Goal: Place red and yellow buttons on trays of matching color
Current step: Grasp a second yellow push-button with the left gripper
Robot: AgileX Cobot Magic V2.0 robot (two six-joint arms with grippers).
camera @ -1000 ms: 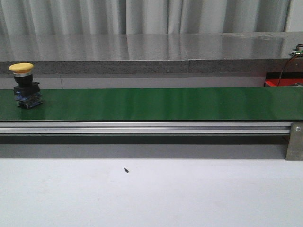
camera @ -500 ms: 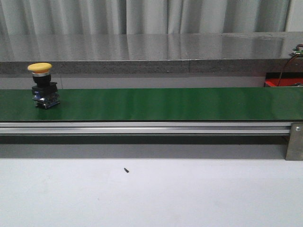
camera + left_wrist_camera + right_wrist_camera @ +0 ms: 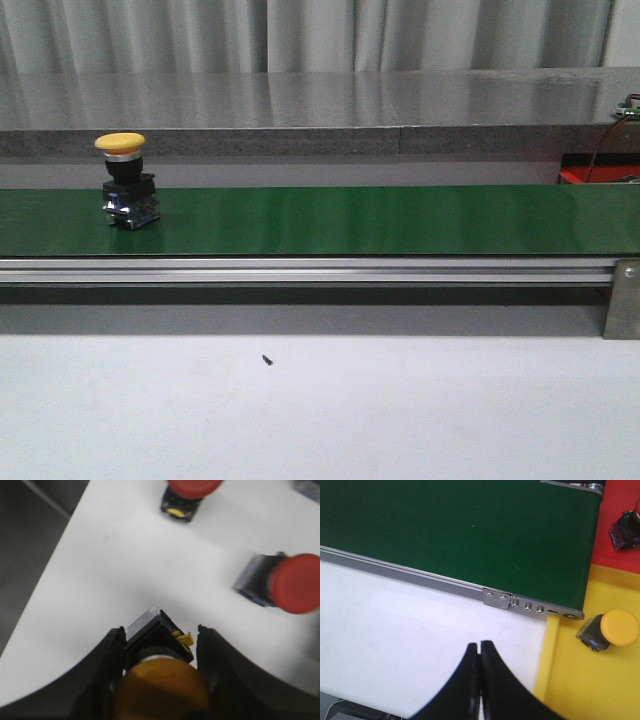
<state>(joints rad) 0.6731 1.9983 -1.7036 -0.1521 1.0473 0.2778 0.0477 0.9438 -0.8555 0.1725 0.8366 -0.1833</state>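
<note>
- In the front view we see a green conveyor belt (image 3: pixel 380 220) running the full width, with a silver rail (image 3: pixel 300 270) along its near edge and bare white table (image 3: pixel 400 410) in front; neither arm shows in this view.
- A yellow-capped button (image 3: pixel 127 180) stands upright on the belt near its left end, with open belt to its right.
- A small dark speck (image 3: pixel 267 360) lies on the white table, well apart from the button.
- In the left wrist view our left gripper (image 3: pixel 160 645) is clamped on a yellow button (image 3: pixel 160 690), its black fingers (image 3: pixel 107 665) pressing either side of the button's body, over a white surface (image 3: pixel 115 565).
- Two red buttons lie on that same white surface: one standing upright, another (image 3: pixel 187 495) cut off by the frame edge. Both are apart from the held button.
- In the right wrist view our right gripper (image 3: pixel 479 655) is clenched on nothing, fingertips touching, over the white table (image 3: pixel 410 645) just beside the belt's end bracket (image 3: pixel 530 605).
- Beyond the belt's end we see a yellow tray (image 3: pixel 570 680) holding a yellow button standing upright, near the right gripper but apart from it.
- A red tray (image 3: pixel 615 555) adjoins the yellow one; a dark button body (image 3: pixel 626 530) on it is cut off, so we cannot tell its cap colour.
</note>
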